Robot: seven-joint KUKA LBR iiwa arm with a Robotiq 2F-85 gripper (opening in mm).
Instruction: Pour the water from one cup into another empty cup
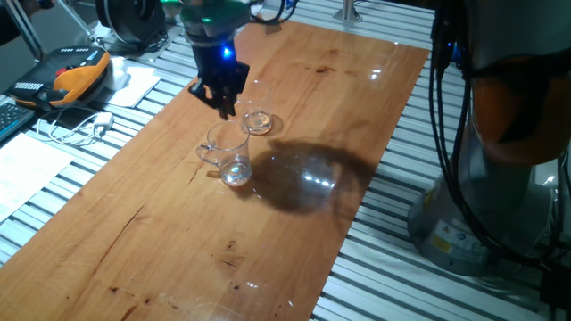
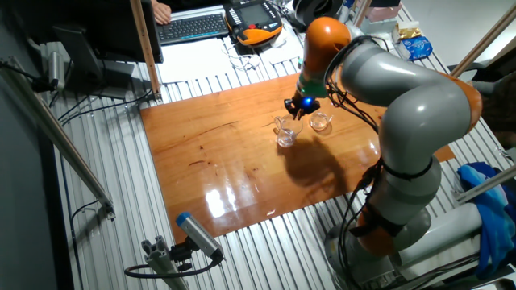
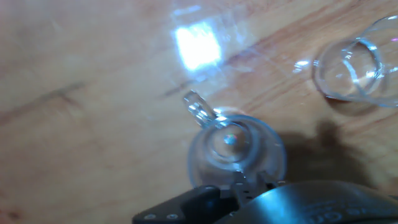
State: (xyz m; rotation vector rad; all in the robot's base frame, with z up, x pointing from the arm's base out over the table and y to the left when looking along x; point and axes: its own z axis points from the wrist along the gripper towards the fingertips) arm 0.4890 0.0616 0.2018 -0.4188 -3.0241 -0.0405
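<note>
The clear glass mug [image 1: 228,153] stands upright on the wooden table [image 1: 294,223], its looped handle [image 1: 204,152] pointing left. A little water [image 1: 236,173] lies at its bottom. The smaller handle-less tumbler [image 1: 259,122] stands just behind it to the right, apart from it. My gripper [image 1: 224,107] hangs just above the mug's far rim, with its jaws a little apart and nothing in them. The other fixed view shows the gripper [image 2: 296,107], the mug [image 2: 285,134] and the tumbler [image 2: 321,122]. The hand view shows the mug [image 3: 236,149] from above, its handle [image 3: 199,109] and the tumbler [image 3: 351,65].
A keyboard [image 2: 192,26] and an orange-and-black pendant [image 1: 76,73] lie beyond the table's left edge, with papers and white cables [image 1: 76,129] beside them. The arm's grey base [image 2: 403,217] stands at the table's side. The table's edges drop onto a slatted metal frame [image 1: 393,259].
</note>
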